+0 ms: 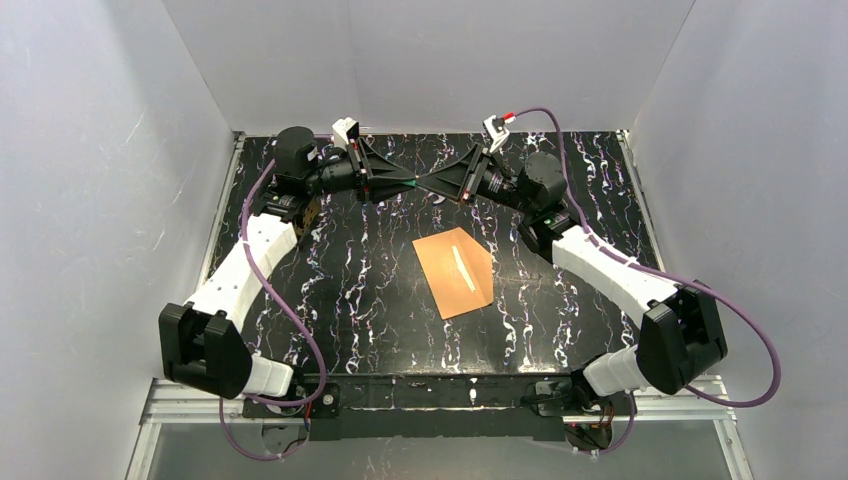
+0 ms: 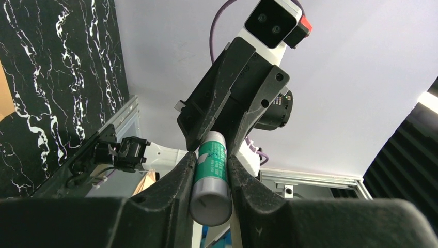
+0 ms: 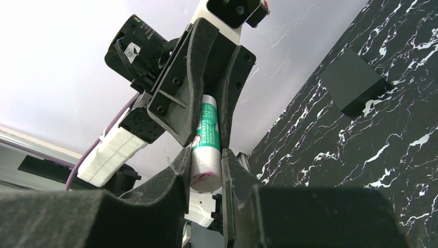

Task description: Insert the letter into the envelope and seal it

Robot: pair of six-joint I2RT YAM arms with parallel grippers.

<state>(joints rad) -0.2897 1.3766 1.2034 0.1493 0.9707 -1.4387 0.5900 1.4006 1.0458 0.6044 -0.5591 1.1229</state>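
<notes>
The orange-brown envelope [image 1: 455, 272] lies flat at mid-table with a thin pale strip [image 1: 460, 265] across it. The letter is out of view. Both arms reach to the back of the table, where my left gripper [image 1: 412, 183] and right gripper [image 1: 440, 188] meet tip to tip above the surface. Between them is a green-and-white glue stick [image 2: 212, 165]. In the left wrist view my left gripper [image 2: 212, 157] is shut on its grey end. In the right wrist view my right gripper [image 3: 205, 155] is shut on the glue stick's [image 3: 206, 139] white, pink-smeared end.
The black marbled table [image 1: 350, 290] is boxed in by white walls on three sides. A thick black block [image 3: 354, 82] lies on the table in the right wrist view. A small brown object [image 1: 310, 210] sits by the left arm's wrist.
</notes>
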